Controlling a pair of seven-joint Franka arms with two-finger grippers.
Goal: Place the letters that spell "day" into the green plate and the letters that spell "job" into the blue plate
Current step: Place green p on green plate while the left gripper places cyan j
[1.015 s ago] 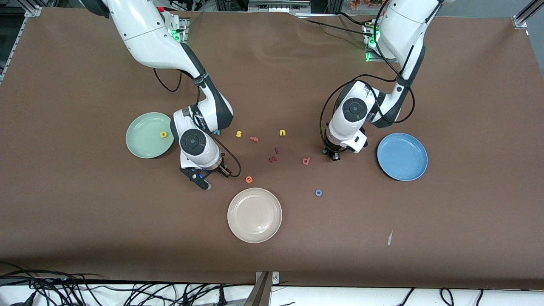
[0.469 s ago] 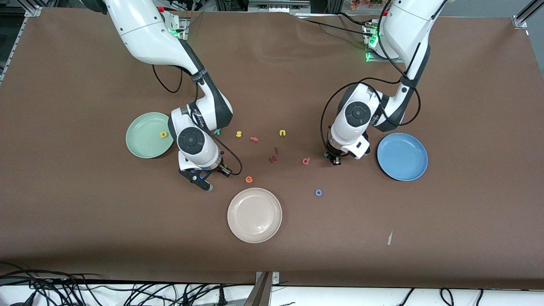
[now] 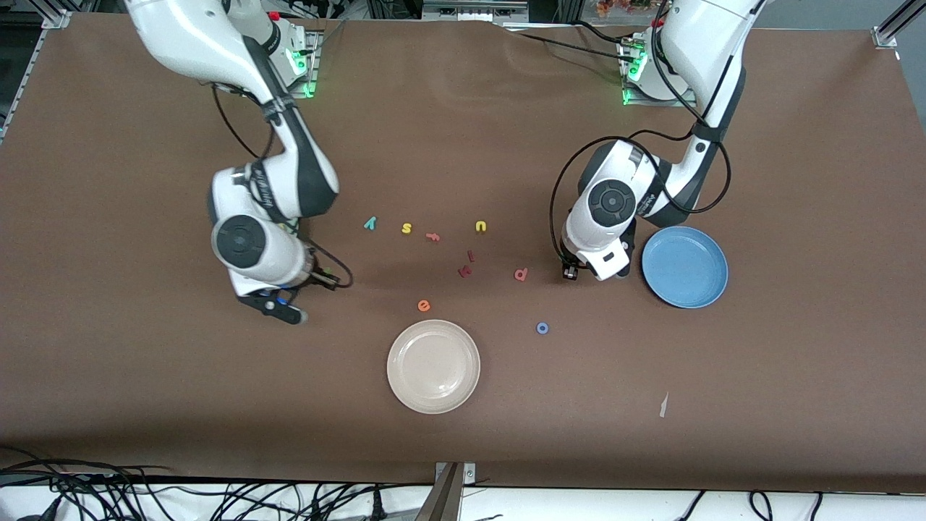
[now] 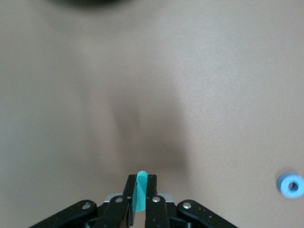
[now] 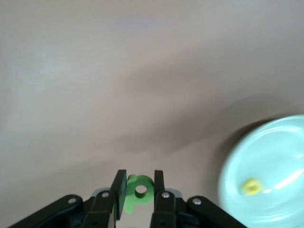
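Note:
My right gripper is shut on a green round-bowled letter and hangs beside the rim of the green plate. A yellow letter lies in that plate. In the front view the right arm hides the plate. My left gripper is shut on a thin teal letter, held up over bare table beside the blue plate. The teal "y", the coral "b" and the blue "o" lie loose on the table.
A cream plate sits nearest the front camera. A yellow "s", a salmon "f", a yellow "u", two dark red letters and an orange "e" lie mid-table. A white scrap lies near the front edge.
The right arm has swung toward its own end of the table with the green letter, covering the green plate and uncovering the teal "y". The left gripper has risen beside the blue plate.

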